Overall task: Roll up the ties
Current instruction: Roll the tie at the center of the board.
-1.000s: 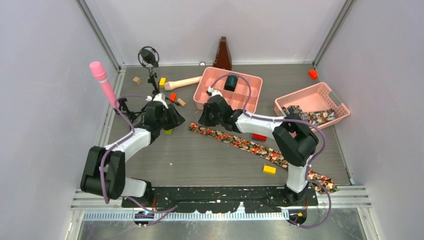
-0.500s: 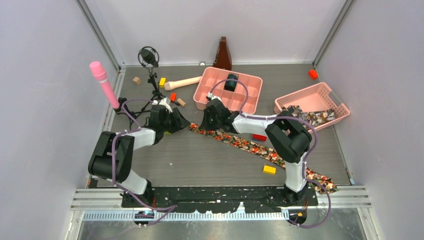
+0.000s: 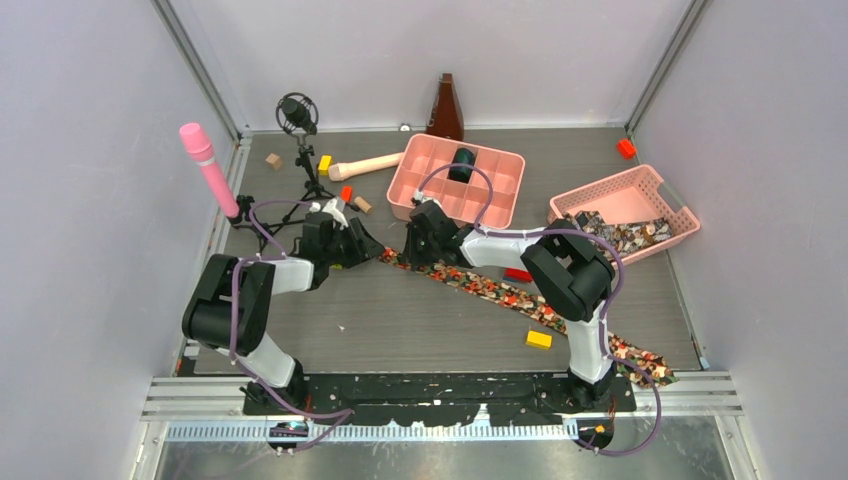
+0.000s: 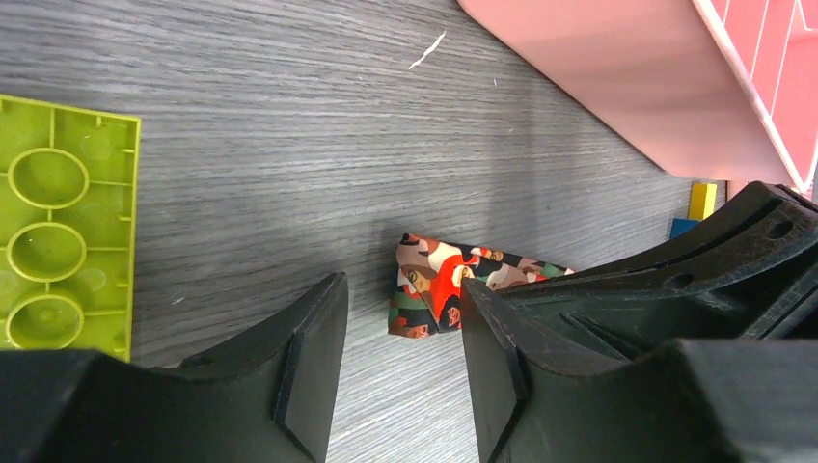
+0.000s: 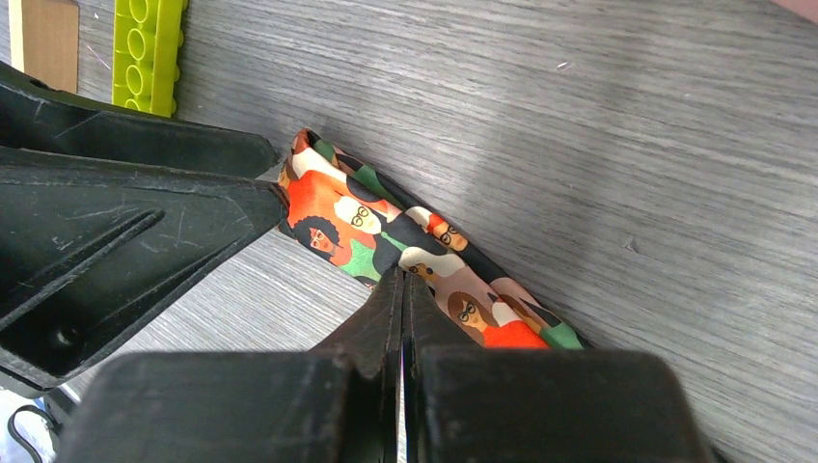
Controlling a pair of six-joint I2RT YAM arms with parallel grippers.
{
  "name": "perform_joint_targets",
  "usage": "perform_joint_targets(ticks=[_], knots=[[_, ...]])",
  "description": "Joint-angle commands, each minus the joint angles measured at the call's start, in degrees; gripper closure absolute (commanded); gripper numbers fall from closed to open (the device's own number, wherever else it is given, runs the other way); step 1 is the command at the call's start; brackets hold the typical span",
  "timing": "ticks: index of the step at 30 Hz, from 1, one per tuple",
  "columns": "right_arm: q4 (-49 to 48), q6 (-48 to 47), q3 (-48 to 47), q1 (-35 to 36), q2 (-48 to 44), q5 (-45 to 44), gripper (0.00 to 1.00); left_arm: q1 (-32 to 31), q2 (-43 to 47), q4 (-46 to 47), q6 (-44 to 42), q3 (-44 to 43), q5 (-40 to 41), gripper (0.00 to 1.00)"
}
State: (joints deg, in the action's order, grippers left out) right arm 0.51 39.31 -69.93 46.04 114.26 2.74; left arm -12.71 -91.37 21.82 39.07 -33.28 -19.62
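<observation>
One tie [image 3: 520,297] lies flat and diagonal on the grey table, running from its upper-left end [image 4: 436,287] to the near right edge. My left gripper [image 3: 373,250] stands open right at that end. In the left wrist view the end [image 5: 333,217] lies just beyond the gap between its fingertips [image 4: 333,299], untouched. My right gripper [image 3: 413,258] is shut. Its tips [image 5: 402,280] rest on top of the tie a short way from the end, with no fabric visible between them. More ties [image 3: 625,235] lie bunched in the pink basket [image 3: 668,196].
A pink compartment tray [image 3: 430,160] sits just behind both grippers. A green brick [image 4: 58,222] lies left of the left gripper. A red brick [image 3: 518,274] and a yellow brick [image 3: 538,339] lie beside the tie. A pink cylinder [image 3: 205,170], microphone stand [image 3: 297,115] and wooden pin [image 3: 365,165] stand at the back left.
My left arm has lowered its gripper to the tie's end. The right gripper has come down onto the tie.
</observation>
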Motion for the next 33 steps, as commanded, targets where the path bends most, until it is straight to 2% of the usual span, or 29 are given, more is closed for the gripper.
perform_joint_targets(ticks=[1, 9, 13, 21, 33], knots=[[-0.95, 0.29, -1.61, 0.28, -0.35, -0.68, 1.0, 0.22, -1.13, 4.15, 0.63, 0.15, -2.07, 0.51], [-0.95, 0.85, -0.41, 0.3, -0.35, -1.41, 1.0, 0.2, -2.01, 5.6, 1.36, -0.06, -3.93, 0.58], [-0.95, 1.09, 0.02, 0.28, -0.58, -1.42, 1.0, 0.22, -1.9, 5.6, 1.36, 0.04, -4.19, 0.67], [-0.95, 1.34, 0.31, 0.28, -0.49, -1.52, 1.0, 0.23, -1.01, 5.67, 1.64, -0.4, -4.54, 0.75], [-0.95, 2.1, 0.31, 0.28, -0.01, -1.95, 1.0, -1.1, 0.79, 6.57, 0.17, -1.37, -8.06, 0.96]])
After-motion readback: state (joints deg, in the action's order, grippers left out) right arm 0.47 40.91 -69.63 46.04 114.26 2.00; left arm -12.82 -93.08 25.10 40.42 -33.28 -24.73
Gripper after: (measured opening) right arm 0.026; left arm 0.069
